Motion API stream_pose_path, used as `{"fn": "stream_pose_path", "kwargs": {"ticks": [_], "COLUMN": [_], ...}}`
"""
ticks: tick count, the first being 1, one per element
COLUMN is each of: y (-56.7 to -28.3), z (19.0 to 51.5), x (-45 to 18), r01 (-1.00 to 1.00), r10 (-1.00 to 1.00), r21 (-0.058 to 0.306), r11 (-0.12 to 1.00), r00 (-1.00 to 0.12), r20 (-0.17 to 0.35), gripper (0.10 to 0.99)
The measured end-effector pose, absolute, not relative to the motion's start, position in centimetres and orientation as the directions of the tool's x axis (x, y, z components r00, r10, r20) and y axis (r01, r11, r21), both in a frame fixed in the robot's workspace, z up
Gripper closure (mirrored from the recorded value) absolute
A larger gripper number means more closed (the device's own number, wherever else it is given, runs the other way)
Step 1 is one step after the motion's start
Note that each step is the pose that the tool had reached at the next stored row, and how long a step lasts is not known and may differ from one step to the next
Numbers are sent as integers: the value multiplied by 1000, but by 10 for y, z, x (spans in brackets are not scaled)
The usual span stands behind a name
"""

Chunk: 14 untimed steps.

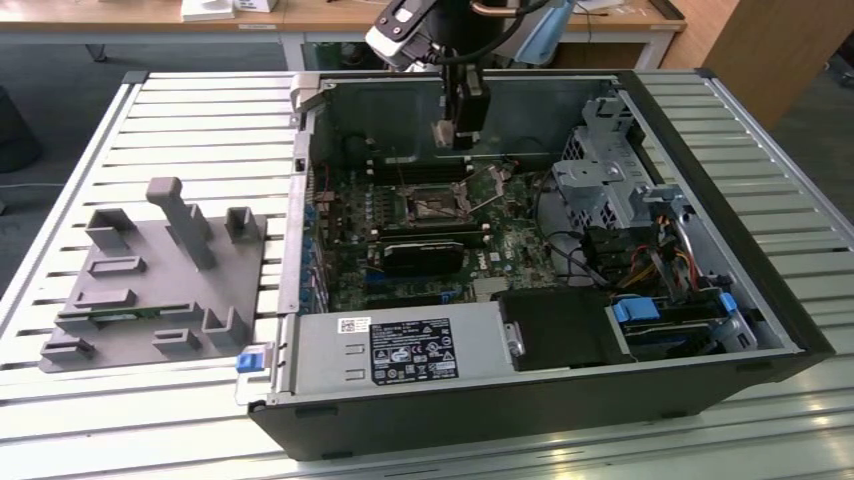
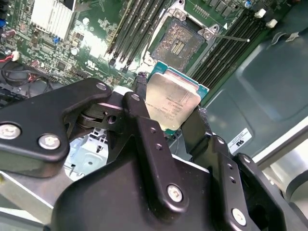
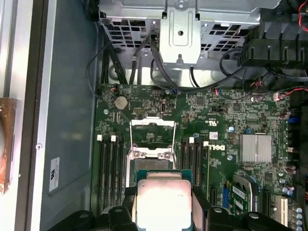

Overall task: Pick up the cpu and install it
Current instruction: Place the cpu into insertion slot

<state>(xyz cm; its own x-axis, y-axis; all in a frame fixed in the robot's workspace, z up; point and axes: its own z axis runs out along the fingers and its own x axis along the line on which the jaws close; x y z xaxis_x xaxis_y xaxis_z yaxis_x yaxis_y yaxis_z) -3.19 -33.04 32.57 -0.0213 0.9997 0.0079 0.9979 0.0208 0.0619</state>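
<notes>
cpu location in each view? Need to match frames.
Exterior view: cpu, likely the pale sliver at the tool tip, above the motherboard.
Second wrist view: cpu gripped in the tool, near the open socket.
First wrist view: cpu in the tool, near that socket.
Shared landmark: the open socket.

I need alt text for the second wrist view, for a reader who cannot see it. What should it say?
The black gripper holds the silvery cpu by two opposite edges, over the green motherboard. Just beyond the cpu lies the empty socket, with dark memory slots on both sides.
</notes>
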Motion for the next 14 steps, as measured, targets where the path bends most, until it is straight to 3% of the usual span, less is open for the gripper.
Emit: {"fn": "stream_pose_path", "kwargs": {"ticks": [14], "y": [-330], "z": [317], "x": [-34], "r01": [998], "r10": [1000], "r21": [62], "r11": [22], "r00": [-22], "r20": [8], "gripper": [545]}}
